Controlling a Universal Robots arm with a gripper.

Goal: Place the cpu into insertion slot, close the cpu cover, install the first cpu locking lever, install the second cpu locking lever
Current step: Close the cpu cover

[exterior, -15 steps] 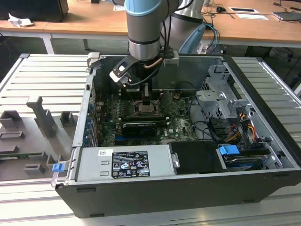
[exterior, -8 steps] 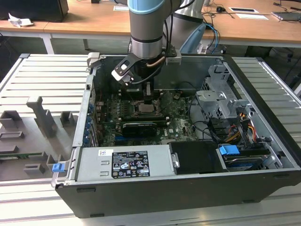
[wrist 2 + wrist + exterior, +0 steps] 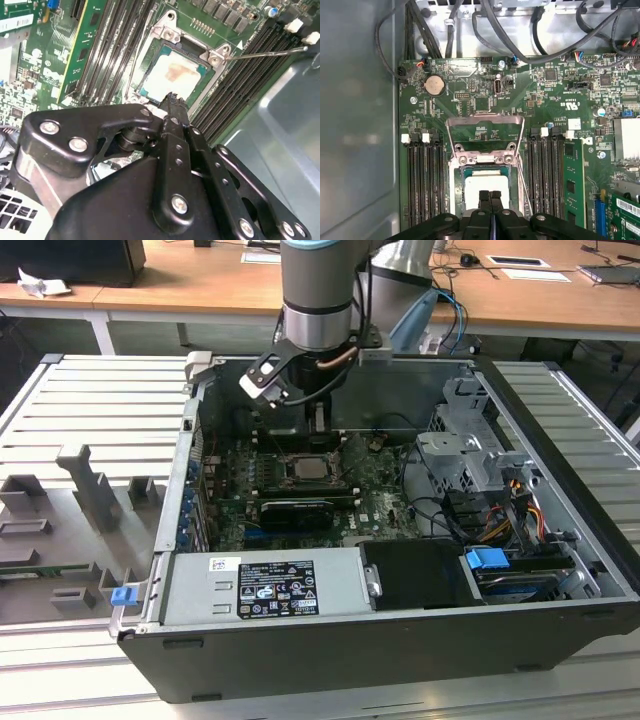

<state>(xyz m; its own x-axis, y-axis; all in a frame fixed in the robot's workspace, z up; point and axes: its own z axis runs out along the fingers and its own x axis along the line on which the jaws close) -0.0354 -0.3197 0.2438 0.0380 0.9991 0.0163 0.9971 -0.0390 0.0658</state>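
The cpu [image 3: 485, 186], a pale square chip, lies in the insertion slot [image 3: 456, 172] on the green motherboard; in the second wrist view the cpu [image 3: 172, 75] sits just past my fingertips. My gripper [image 3: 490, 194] is shut with nothing between its fingers, its tips right over the cpu's near edge. The cpu cover [image 3: 485, 119], a silvery frame, stands raised open on its hinge beyond the slot. A thin locking lever [image 3: 265, 52] sticks out beside the slot, unlatched. In the exterior view my gripper [image 3: 318, 430] hangs just behind the insertion slot [image 3: 305, 468].
Long black memory slots [image 3: 422, 185] flank the socket on both sides. Black cables [image 3: 510, 35] loop over the board's far edge. The case's metal wall [image 3: 357, 125] rises close on one side. A drive cage [image 3: 470, 455] and power supply [image 3: 265, 585] occupy the case.
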